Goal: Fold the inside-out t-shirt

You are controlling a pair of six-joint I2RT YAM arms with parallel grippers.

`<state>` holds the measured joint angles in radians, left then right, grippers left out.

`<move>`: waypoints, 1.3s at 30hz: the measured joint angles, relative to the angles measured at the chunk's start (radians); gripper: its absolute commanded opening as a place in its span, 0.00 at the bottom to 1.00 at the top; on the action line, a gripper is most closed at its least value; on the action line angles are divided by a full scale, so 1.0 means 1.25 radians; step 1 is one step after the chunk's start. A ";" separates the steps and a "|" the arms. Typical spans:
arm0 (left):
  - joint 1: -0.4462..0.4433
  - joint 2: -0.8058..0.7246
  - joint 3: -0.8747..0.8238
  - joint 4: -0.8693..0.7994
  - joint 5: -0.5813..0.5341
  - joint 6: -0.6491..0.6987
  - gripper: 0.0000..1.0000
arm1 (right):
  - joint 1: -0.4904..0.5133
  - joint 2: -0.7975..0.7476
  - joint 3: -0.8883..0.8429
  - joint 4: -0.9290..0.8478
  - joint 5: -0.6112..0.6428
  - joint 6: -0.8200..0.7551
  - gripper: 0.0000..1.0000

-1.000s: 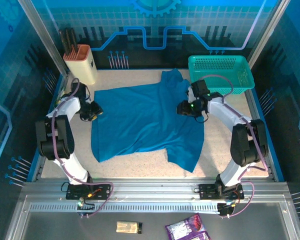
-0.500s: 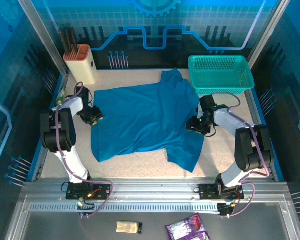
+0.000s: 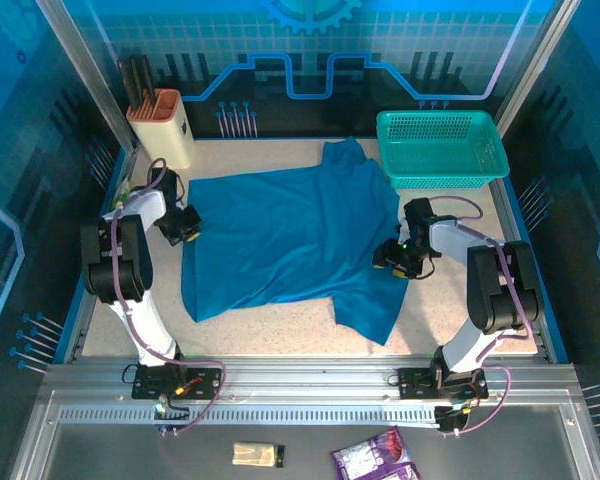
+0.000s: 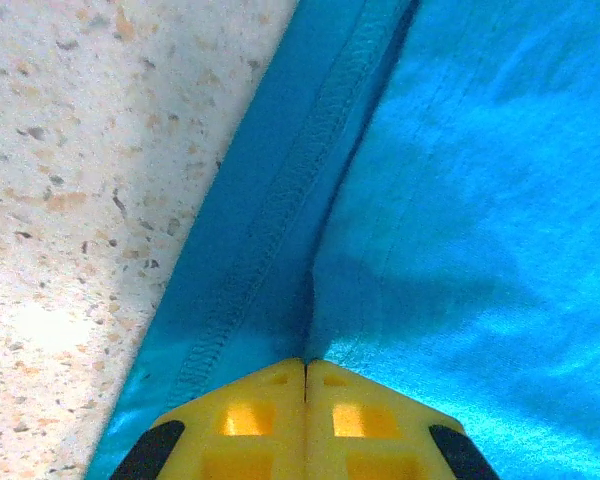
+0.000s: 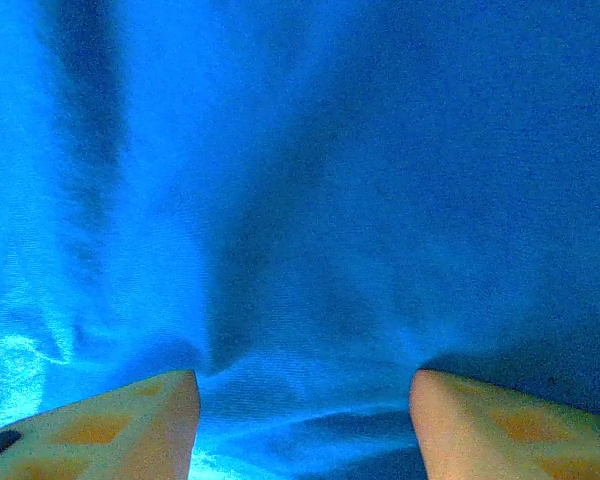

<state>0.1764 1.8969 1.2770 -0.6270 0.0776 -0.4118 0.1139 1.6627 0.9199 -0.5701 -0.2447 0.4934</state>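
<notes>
One beige holder (image 3: pixel 163 127) with dark handles stands in the bench's (image 3: pixel 450 300) far-left corner. Left gripper (image 3: pixel 188 226) is next, at the shirt's left edge — fingers together, pinched on the hem. One inside-out t-shirt (image 3: pixel 290 235) lies spread across the bench's middle, its far part just beside the basket. Right gripper (image 3: pixel 390 260) sits on the shirt's right side, fingers (image 5: pixel 130 420) apart, cloth puckered between them. One teal mesh basket (image 3: pixel 442 150) fills the far-right corner — close behind the right arm. Two packets lie off the bench, past its near edge: a tan packet (image 3: pixel 256 455), then a purple packet (image 3: pixel 373 462).
</notes>
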 measured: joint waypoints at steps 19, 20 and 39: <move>0.041 0.034 0.235 -0.089 -0.008 0.007 0.00 | -0.019 0.000 -0.002 0.002 0.000 -0.001 0.62; 0.041 0.050 0.254 -0.093 -0.008 0.009 0.00 | -0.019 0.000 -0.002 0.002 0.000 -0.001 0.62; 0.035 0.304 0.590 -0.197 0.013 0.034 0.21 | 0.003 -0.041 0.009 -0.085 0.086 -0.013 0.62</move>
<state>0.2199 2.2768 2.0140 -0.8734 0.0944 -0.3687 0.1177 1.6115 0.9318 -0.6758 -0.1368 0.4774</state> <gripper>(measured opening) 0.105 0.621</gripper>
